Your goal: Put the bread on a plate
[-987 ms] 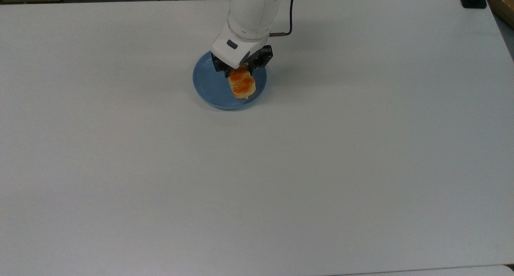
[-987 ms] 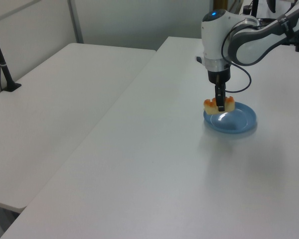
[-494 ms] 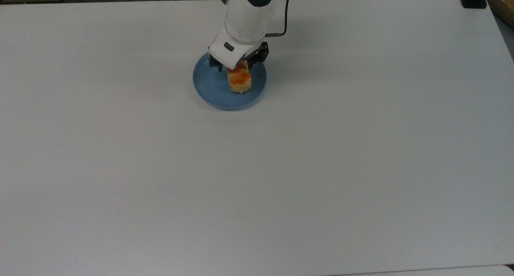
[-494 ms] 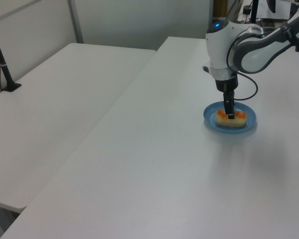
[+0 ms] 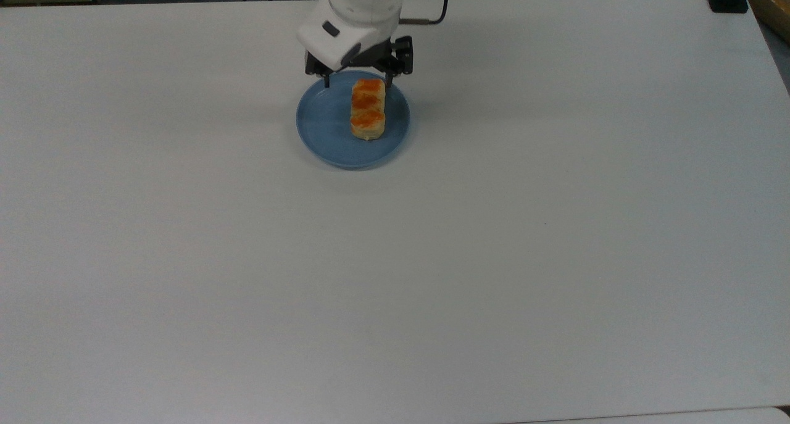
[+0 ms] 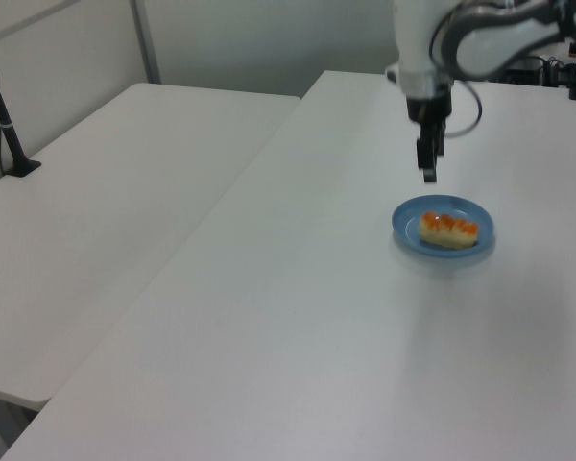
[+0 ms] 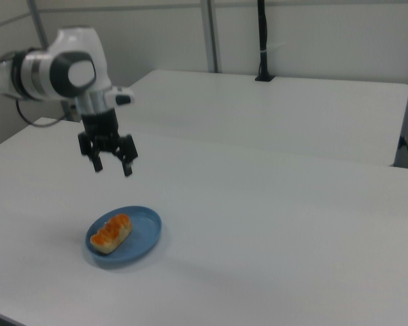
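We see the end effector (image 7: 113, 166) hanging in the air with its two dark fingers (image 7: 128, 165) spread apart and nothing between them; in the right view it sits in the upper left of the frame, clearly above the bench (image 7: 279, 224) and apart from the things below. In the top view the end effector (image 5: 357, 81) lies at the upper centre of the frame, over the far edge of the plate (image 5: 324, 128), and in the left view the end effector (image 6: 429, 171) points straight down in the upper right of the frame. Below it we find the bread (image 5: 368, 109) lying on the plate, resting on its pale underside with the three orange-brown bumps facing up. In the top view the loaf runs up and down the frame and sits a little toward the top view's right of the plate's middle. In the left view the bread (image 6: 448, 229) lies across the blue plate (image 6: 412, 227) at the right of the frame, and in the right view the bread (image 7: 111, 232) rests on the plate (image 7: 144, 234) in the lower left of the frame. The plate stands flat on the white bench, and the white arm (image 7: 58, 71) reaches in from the right view's left edge.
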Robot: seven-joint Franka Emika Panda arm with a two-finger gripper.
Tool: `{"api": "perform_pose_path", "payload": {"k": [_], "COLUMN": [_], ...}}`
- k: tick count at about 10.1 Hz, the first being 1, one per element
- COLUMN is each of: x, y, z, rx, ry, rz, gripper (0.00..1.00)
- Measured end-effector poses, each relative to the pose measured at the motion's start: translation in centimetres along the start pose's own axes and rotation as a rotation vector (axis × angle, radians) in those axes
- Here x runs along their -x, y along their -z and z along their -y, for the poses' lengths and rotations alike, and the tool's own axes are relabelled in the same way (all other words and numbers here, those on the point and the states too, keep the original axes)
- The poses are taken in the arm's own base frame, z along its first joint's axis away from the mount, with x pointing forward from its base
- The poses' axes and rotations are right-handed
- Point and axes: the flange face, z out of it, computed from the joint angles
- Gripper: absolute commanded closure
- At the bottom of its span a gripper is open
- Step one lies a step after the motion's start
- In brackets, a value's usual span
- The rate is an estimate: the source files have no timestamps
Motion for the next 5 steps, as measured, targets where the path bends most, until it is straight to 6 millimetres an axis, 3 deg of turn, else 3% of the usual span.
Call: {"api": "perform_pose_path", "payload": {"k": [1,2,3,5], "x": [0.8,1.5,1.9,2.0], "y": [4.8,8.0,9.9,10.5], "z": [-2.1,-3.9,-5.5,-8.0], "rx": [-0.019,-0.026,-0.028,-0.03], "ry": [-0.044,-0.079,-0.107,-0.152], "rz": [-0.054,-0.111,-0.147,-0.158], "gripper": [0.0,0.0,0.0,0.0]}}
